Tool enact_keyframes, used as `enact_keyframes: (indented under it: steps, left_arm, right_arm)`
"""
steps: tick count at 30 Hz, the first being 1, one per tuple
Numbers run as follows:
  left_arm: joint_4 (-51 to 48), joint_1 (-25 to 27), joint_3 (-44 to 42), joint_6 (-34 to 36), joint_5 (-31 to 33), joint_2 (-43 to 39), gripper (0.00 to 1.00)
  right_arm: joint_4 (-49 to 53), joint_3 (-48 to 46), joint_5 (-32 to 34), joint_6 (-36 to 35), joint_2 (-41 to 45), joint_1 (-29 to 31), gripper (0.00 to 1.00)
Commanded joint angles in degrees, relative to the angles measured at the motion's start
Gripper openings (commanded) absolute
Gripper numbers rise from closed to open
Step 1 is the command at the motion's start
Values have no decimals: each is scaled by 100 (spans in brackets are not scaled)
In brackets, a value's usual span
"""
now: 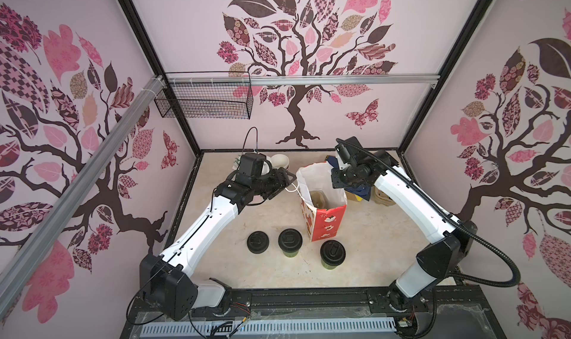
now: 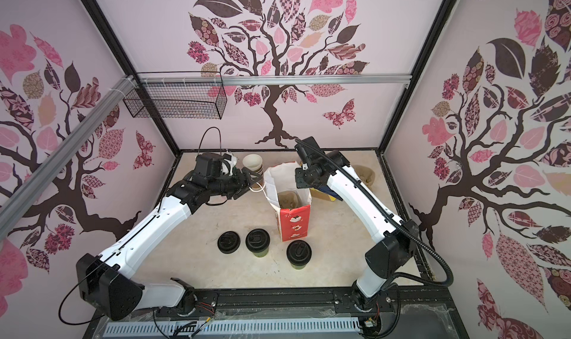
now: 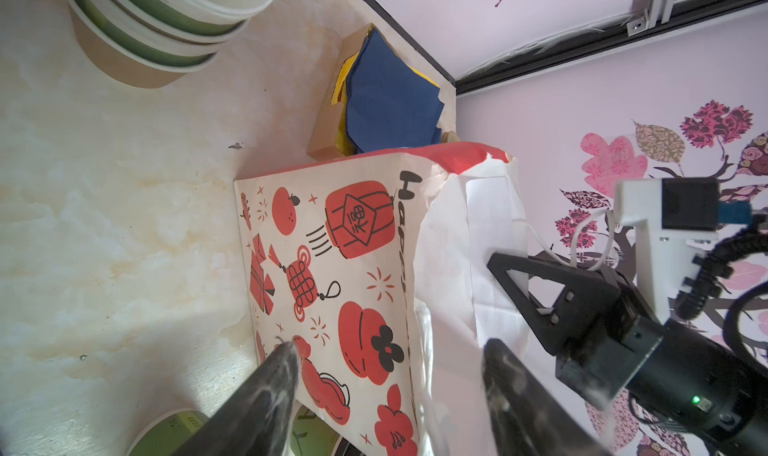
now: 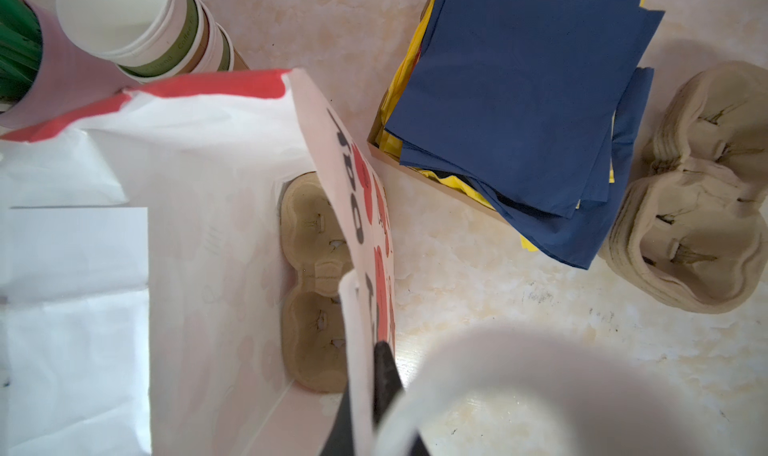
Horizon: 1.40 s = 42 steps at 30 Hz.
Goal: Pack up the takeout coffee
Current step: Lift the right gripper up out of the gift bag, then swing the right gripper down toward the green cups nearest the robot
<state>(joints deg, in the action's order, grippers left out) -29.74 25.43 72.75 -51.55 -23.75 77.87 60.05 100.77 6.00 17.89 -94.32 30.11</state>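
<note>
In both top views the two coffee cups stood upright on the pale marbled table (image 1: 380, 248). Their long axis was vertical and the round black plastic lids faced up, with a strip of green paper wall showing under each lid. The left coffee cup (image 1: 290, 241) was just beside the near left corner of the paper bag (image 1: 324, 226), and the right coffee cup (image 1: 332, 254) was just in front of the bag's red printed face. A squat stack of black lids (image 1: 258, 242) sat to the left of them. The bag stood open, white inside, with a brown moulded cup carrier (image 1: 319, 198) on its bottom. The left gripper (image 1: 285, 186) hung near the bag's left rim and its thin white handle (image 1: 292, 189). The right gripper (image 1: 335, 184) was at the far right rim, where its jaws were hidden. In the left wrist view the left gripper's two dark fingers (image 3: 274, 387) were spread wide, with the bag's printed side and crumpled rim between them; whether they touched the paper I could not tell. A green part of one of the coffee cups (image 3: 183, 427) showed behind a finger. In the right wrist view the right gripper's dark fingers (image 4: 384, 371) were pressed together on the bag's thin paper wall near its rim. Beside the bag lay a pile of blue napkins (image 4: 519, 100) and a stack of carriers (image 4: 698, 192).
</note>
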Motion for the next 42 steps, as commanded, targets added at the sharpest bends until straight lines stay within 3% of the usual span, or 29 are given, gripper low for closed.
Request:
enact_keyframes:
  steps: [1, 11, 21, 28, 32, 38, 42]
  left_arm:
    - [-130, -10, 267, 200, -234, -44, 73]
    - [-155, 58, 155, 172, -293, -109, 73]
    - [94, 52, -32, -8, -161, -236, 73]
    - [178, 32, -110, -53, -77, -333, 73]
    - [218, 20, -157, -59, -86, -371, 73]
    - [240, 17, -178, -65, -86, -382, 73]
    - [338, 14, -242, -116, -38, -425, 73]
  right_arm:
    - [134, 253, -138, -368, -163, -150, 1]
    - [199, 354, -209, -560, -370, -324, 4]
    - [621, 774, -349, -314, -45, -324, 64]
    - [1286, 1278, -477, -190, 344, -326, 85]
    - [1774, 1600, -494, -126, 533, -328, 89]
    - [2397, 1806, -608, 74, 921, -328, 88]
    - [2457, 1218, -688, 346, 1370, -323, 85]
